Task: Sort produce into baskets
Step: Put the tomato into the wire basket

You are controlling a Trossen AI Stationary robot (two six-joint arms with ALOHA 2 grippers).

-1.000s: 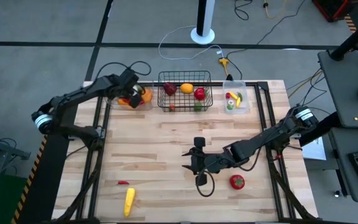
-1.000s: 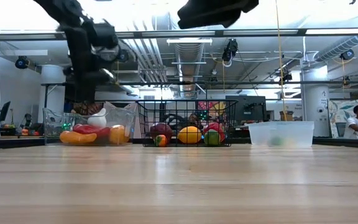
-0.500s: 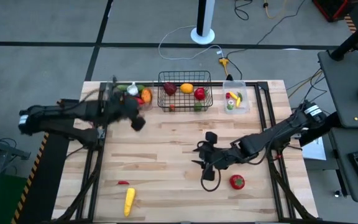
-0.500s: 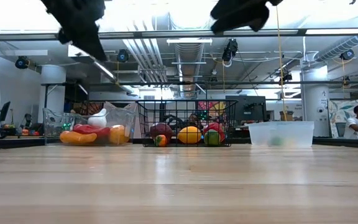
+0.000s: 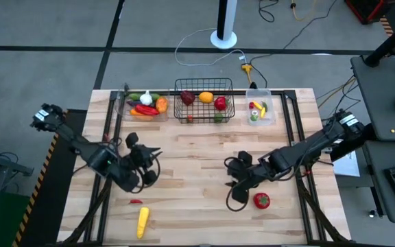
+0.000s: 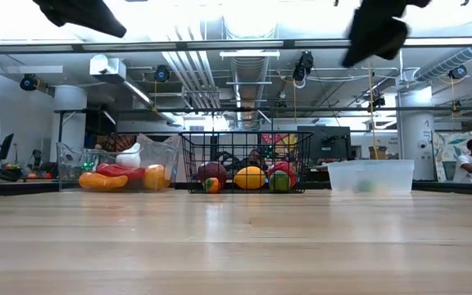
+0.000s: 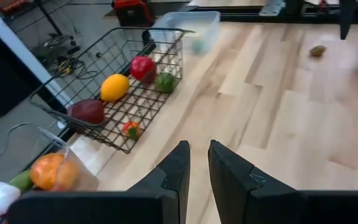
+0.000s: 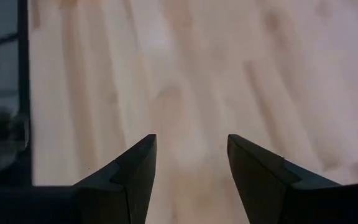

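Claws first: I am seeing the left claw [image 5: 145, 167] hovering over the tabletop [image 5: 197, 147] at about 9 o'clock from center, fingers [image 7: 178, 163] nearly touching, gripping nothing. The right claw [image 5: 234, 180] is hanging at about 4 o'clock from center, fingers [image 8: 135, 165] standing moderately apart, empty, only bare wood showing between them.

Baskets are sitting along the 12 o'clock edge. The black wire basket [image 5: 204, 100] is in the middle, carrying a dark red piece [image 5: 187, 97], a yellow-orange fruit [image 5: 206, 97], a red pepper [image 5: 220, 103] and a green piece [image 5: 218, 117]. At its 9 o'clock, the wide clear bin [image 5: 142, 106] is holding white garlic [image 5: 145, 99], an orange piece [image 5: 161, 106], a long red pepper [image 5: 145, 110] and something green [image 5: 134, 97]. At its 3 o'clock, the smaller clear bin [image 5: 260, 108] is holding small yellow, red and green pieces that I cannot tell apart.

Loose produce is lying on the tabletop: a red tomato [image 5: 261, 200] just beside the right claw at its 4 o'clock, corn [image 5: 142, 221] near the 7 o'clock edge, and a small red chili [image 5: 136, 202] just at the corn's 12 o'clock, below the left claw.

A seated person [image 6: 470, 161] is showing in the room behind, low view.
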